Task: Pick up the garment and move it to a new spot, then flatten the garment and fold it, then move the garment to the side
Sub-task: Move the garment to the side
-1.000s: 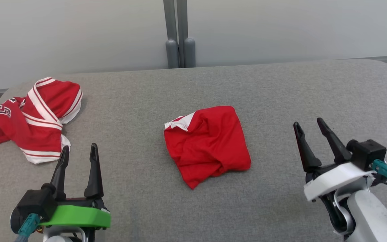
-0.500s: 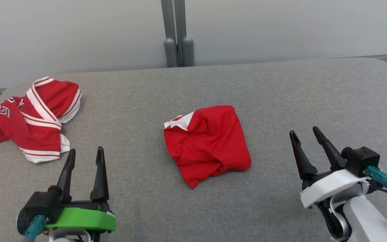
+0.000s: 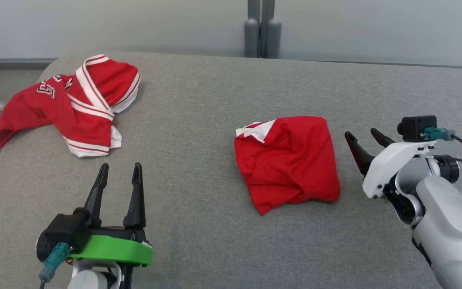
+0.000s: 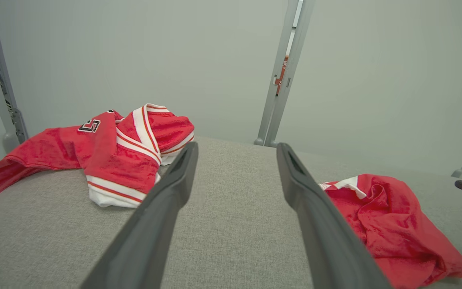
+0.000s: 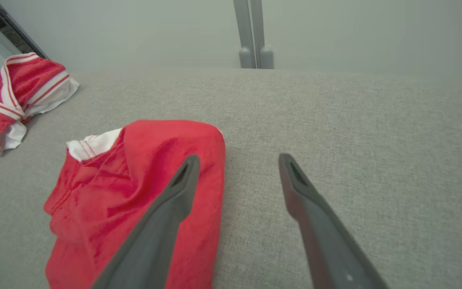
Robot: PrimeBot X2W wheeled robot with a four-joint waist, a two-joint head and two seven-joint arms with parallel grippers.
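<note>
The left hand (image 3: pixel 120 165) hangs over the near part of the desk (image 3: pixel 199 120), close to the left side, with its two dark fingers spread wide and pointing toward the far edge. It holds nothing; in its own wrist view only bare grey fabric lies between the fingers. The right hand (image 3: pixel 360 133) is toward the right side of the desk, also wide open and empty, its fingers angled toward the far left.

The garment (image 3: pixel 82 104) lies crumpled at the far left corner. It is a red jersey with white bands edged in red stripes, and a black white-outlined figure shows on a fold near its top. One red end trails out to the left edge of the desk. It sits beyond the left hand's fingertips and apart from them, and well away from the right hand.

A smaller rumpled red garment (image 3: pixel 291 160) with a bit of white trim at its far left corner lies about midway between the left and right edges. The right hand is just beside it on its right side, and I cannot see any contact. From the right wrist view one finger crosses in front of the cloth.

Behind the far edge a grey post (image 3: pixel 262 28) stands against the pale wall.
</note>
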